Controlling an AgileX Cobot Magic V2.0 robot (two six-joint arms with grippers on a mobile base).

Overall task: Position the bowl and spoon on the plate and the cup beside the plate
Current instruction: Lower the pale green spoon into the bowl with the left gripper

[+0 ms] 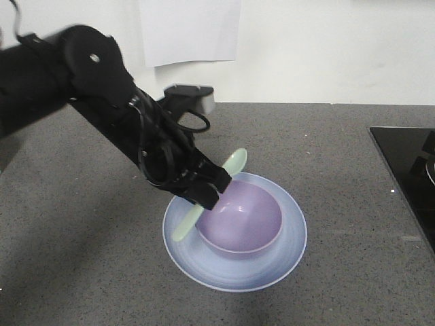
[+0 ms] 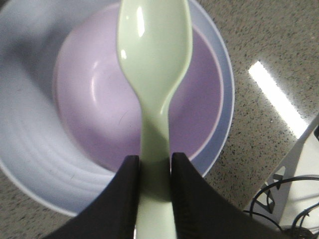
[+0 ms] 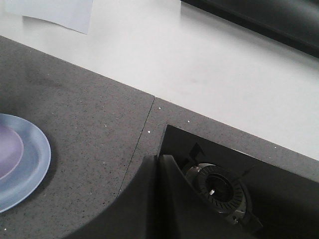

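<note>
Left gripper (image 2: 153, 174) clamped on the spoon (image 2: 154, 74) above the bowl (image 1: 241, 217).

The two black fingers (image 2: 117, 199) pressed the pale green handle from either side, with the scoop end reaching out past the fingertips over the purple bowl's hollow. The handle's tail stuck out behind the fingers toward the plate (image 1: 272, 272) rim. The bowl sat in the middle of the blue plate on the grey counter (image 1: 340, 170). The right gripper's own fingers could not be made out in its wrist view, so whether they were apart or together could not be told; the plate's edge, the counter, the wall and the stove showed there.
</note>
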